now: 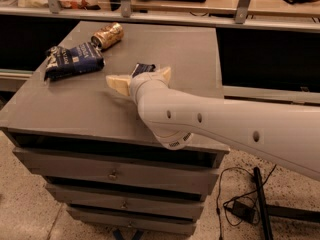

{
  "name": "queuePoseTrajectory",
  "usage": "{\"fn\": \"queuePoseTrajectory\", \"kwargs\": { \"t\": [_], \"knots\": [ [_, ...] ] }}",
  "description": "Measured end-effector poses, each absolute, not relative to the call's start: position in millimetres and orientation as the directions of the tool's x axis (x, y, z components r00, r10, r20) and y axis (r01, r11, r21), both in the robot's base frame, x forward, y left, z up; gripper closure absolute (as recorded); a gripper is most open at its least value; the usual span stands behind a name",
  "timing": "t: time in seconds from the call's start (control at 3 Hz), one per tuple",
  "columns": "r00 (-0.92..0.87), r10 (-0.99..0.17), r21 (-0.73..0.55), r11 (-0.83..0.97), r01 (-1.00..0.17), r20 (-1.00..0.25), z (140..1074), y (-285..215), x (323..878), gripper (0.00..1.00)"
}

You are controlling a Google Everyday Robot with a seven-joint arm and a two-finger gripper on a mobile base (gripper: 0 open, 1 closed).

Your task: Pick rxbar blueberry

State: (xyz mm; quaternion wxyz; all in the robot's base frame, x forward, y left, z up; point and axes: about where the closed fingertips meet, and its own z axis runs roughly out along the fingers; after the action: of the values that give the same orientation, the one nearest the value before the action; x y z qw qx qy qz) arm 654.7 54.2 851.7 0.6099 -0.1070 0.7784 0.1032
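The cream two-finger hand (138, 76) is spread open astride the flat dark-navy rxbar blueberry (143, 67) on the grey desk (200, 49); nothing is gripped yet, and closing and lifting are judged still to be done.

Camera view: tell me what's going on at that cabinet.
The robot's arm reaches across the grey cabinet top. Its gripper is open, with a finger on either side of the rxbar blueberry, which appears to lie flat on the top, not yet lifted. To the left, apart from the gripper, lie a dark-blue snack bag and a gold can on its side.
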Motion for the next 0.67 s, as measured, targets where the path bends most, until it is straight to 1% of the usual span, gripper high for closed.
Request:
{"fn": "queuePoseTrajectory", "kwargs": {
  "t": [0.67],
  "knots": [
    [-0.246, -0.034, 0.041, 0.956, -0.291, -0.969, 838.6, 51.8, 674.7, 0.00]
  ]
}}
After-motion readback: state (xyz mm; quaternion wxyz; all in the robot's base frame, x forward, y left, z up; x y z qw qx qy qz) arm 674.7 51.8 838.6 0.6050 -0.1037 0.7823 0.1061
